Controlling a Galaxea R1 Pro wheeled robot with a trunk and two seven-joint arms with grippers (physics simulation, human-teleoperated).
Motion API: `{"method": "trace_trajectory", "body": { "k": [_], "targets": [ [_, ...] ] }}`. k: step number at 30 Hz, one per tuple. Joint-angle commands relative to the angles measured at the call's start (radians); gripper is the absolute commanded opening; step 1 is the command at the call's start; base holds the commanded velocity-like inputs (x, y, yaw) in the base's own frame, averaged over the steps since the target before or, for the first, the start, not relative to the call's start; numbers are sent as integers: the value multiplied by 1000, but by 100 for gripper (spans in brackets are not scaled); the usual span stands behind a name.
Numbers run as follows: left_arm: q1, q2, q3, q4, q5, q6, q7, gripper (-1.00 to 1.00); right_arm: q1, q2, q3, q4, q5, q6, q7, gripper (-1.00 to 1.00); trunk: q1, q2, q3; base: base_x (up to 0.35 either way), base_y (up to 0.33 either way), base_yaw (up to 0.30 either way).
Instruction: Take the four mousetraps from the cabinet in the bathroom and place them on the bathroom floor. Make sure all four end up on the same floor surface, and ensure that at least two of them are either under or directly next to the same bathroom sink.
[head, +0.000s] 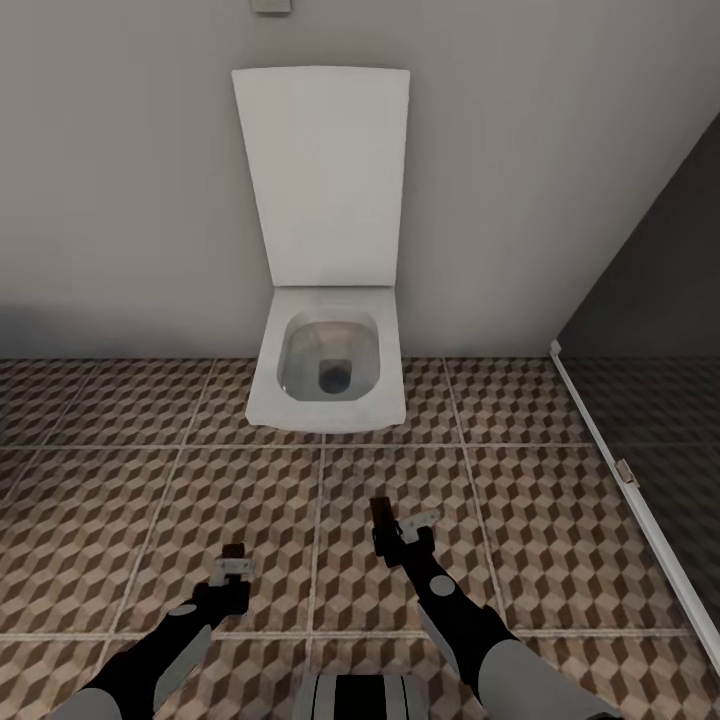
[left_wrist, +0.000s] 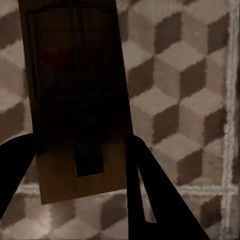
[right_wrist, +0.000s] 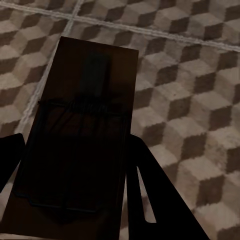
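Pointing toiletward lengthwise: both gripped mousetraps.

White toilet, lid up; perhaps a glass partition beside.

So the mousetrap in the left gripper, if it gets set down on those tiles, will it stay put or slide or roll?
The mousetrap is a flat wooden board, so it likely lies still and won't roll. It looks thin and rigid, probably light. The bathroom floor tiles look smooth, so a nudge from the left gripper might slide it.
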Motion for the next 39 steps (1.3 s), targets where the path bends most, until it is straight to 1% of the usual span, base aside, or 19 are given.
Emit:
{"method": "trace_trajectory", "body": {
  "k": [1, 2, 5, 7, 10, 13, 15, 17, 21, 23, 29, 34, 39],
  "targets": [
    [0, 8, 10, -62, 8, 4, 11, -100, -1, 0, 4, 3, 12, -4, -6, -100, 0, 0, -1, 0, 0, 0],
    [0, 10, 20, -100, 8, 4, 11, -100, -1, 0, 4, 4, 14, -4, -5, -100, 0, 0, -1, 0, 0, 0],
    [0, 12, 31, -161, 7, 5, 11, -100, 0, -2, 5, 10, 16, -5, -5, -100, 0, 0, -1, 0, 0, 0],
    [0, 7, 34, -178, 6, 6, 10, -100, 0, -2, 5, 16, 16, -5, -5, -100, 0, 0, -1, 0, 0, 0],
    [0, -12, 36, -190, 5, 5, 8, -100, 0, -3, 5, 21, 16, -6, -5, -100, 0, 0, -1, 0, 0, 0],
    [0, -18, 33, -197, 5, -1, 4, -100, 0, -3, 6, 21, 18, -15, -6, -100, 0, 0, -1, 0, 0, 0],
    [0, -19, 26, -205, 4, -5, -3, -100, 0, -3, 7, 21, 20, -28, -7, -100, 0, 0, -1, 0, 0, 0],
    [0, -20, 9, -211, 4, -6, -14, -100, 0, -4, 7, 21, 26, -37, -8, -100, 0, 0, -1, 0, 0, 0],
    [0, -21, -40, -219, 1, -8, -24, -100, 1, -4, 6, 20, 31, -44, -12, -100, 0, 0, -1, 0, 0, 0],
    [0, -21, -49, -221, 1, -8, -25, -100, 0, -4, 6, 21, 31, -45, -14, -100, 0, 0, -1, 0, 0, 0],
    [0, -20, -57, -226, 1, -9, -25, -100, 1, -3, 4, 19, 29, -45, -17, -100, 0, 0, -1, 0, 0, 0],
    [0, -19, -58, -256, 0, -9, -24, -100, 1, -3, 3, 14, 28, -46, -18, -100, 0, 0, -1, 0, 0, 0],
    [0, -19, -59, -280, 0, -9, -23, -100, 1, -3, 2, 13, 28, -46, -19, -100, 19, -35, -21, 0, 0, 0]
  ]
}}
